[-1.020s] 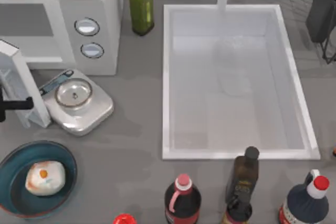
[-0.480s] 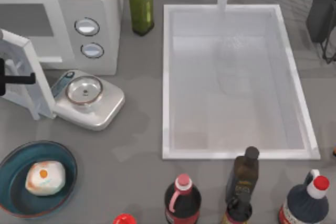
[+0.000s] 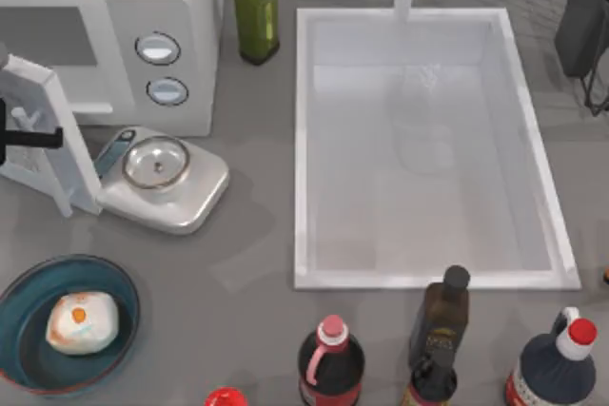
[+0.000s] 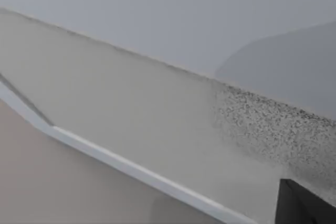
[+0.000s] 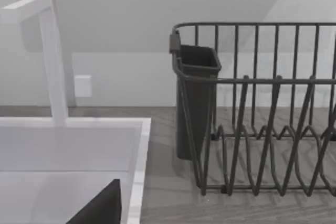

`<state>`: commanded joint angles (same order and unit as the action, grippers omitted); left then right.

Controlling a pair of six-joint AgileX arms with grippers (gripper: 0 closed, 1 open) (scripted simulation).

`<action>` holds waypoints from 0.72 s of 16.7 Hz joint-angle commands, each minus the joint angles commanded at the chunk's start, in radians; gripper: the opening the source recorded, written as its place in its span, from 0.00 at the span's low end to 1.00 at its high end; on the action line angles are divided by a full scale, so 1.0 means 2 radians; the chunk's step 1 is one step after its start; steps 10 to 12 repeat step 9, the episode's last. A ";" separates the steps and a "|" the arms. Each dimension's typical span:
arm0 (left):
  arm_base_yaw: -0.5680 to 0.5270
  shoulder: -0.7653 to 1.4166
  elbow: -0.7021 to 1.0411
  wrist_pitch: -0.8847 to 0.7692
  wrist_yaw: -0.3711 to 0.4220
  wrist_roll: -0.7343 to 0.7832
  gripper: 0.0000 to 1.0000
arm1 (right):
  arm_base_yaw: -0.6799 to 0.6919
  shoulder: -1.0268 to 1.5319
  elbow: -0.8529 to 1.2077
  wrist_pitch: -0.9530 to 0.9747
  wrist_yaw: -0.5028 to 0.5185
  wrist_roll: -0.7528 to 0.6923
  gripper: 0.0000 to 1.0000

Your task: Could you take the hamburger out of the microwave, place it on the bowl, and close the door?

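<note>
Nearest edge of the tabletop [image 3: 247, 235]: the bowl [image 3: 23, 354] sits in front of the microwave [image 3: 181, 7], toward the near left corner. The hamburger [image 3: 82, 322] rests inside it, slightly off centre. Judged from that, the first two steps are done.

In the same near band, well to the right of the bowl: a row of bottles [image 3: 331, 360], one red-capped, one dark, one dark blue.

Middle ground: the door [image 3: 46, 145] stands partly open, swung out from the microwave's front, free edge pointing toward the bowl. Its white handle [image 3: 29, 138] sticks out on the outer face. A kitchen scale [image 3: 162, 183] lies just beside the door's inner face, apparently touching it, between door and microwave front.

Left hand: cannot tell open or closed. The left wrist view is a close look along a pale flat panel, likely the door, with a dark corner. Right arm parked beyond the sink [image 3: 428, 140], its wrist camera facing a dish rack [image 5: 262, 108] and faucet [image 5: 50, 56].

Far: microwave cavity dark and open; two dials [image 3: 158, 48] on its grey panel; green bottle [image 3: 256, 16] just right of the microwave.

Step in hand: closing the door. Next move calls for pushing the outer face toward the microwave front. Risk: the scale lies in the swing path and may block or be shoved along.
</note>
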<state>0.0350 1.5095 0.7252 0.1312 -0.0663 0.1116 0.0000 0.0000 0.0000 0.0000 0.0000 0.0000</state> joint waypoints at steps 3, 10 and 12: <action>-0.003 0.078 0.071 0.003 -0.002 -0.001 0.00 | 0.000 0.000 0.000 0.000 0.000 0.000 1.00; -0.008 0.158 0.149 0.007 -0.004 -0.004 0.00 | 0.000 0.000 0.000 0.000 0.000 0.000 1.00; -0.008 0.158 0.149 0.007 -0.004 -0.004 0.00 | 0.000 0.000 0.000 0.000 0.000 0.000 1.00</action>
